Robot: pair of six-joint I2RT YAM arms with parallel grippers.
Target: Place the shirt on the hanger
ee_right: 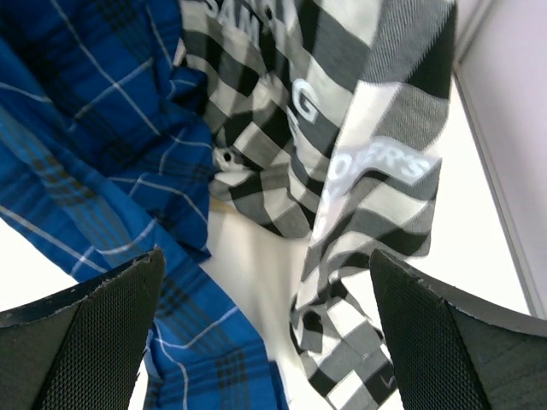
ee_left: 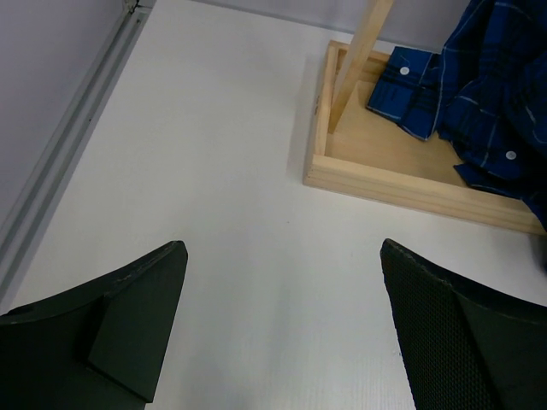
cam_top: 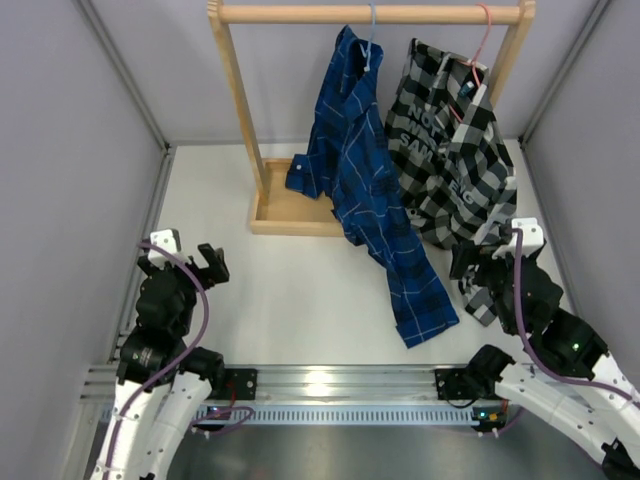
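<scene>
The dark blue plaid shirt [cam_top: 365,170] hangs on the light-blue wire hanger [cam_top: 371,30], whose hook is over the wooden rail. One sleeve lies in the rack's base tray; the tail trails down onto the table [cam_top: 420,300]. The shirt also shows in the left wrist view [ee_left: 479,94] and in the right wrist view [ee_right: 102,145]. My left gripper [cam_top: 208,266] is open and empty over bare table, left of the rack; it also shows in the left wrist view [ee_left: 282,316]. My right gripper [cam_top: 470,272] is open and empty, well above the table in front of the hanging shirts; it also shows in the right wrist view [ee_right: 265,333].
A black-and-white checked shirt with white lettering [cam_top: 455,150] hangs on a pink hanger [cam_top: 486,35] right of the blue one; its hem reaches the table. The wooden rack [cam_top: 300,215] stands at the back. Grey walls close in both sides.
</scene>
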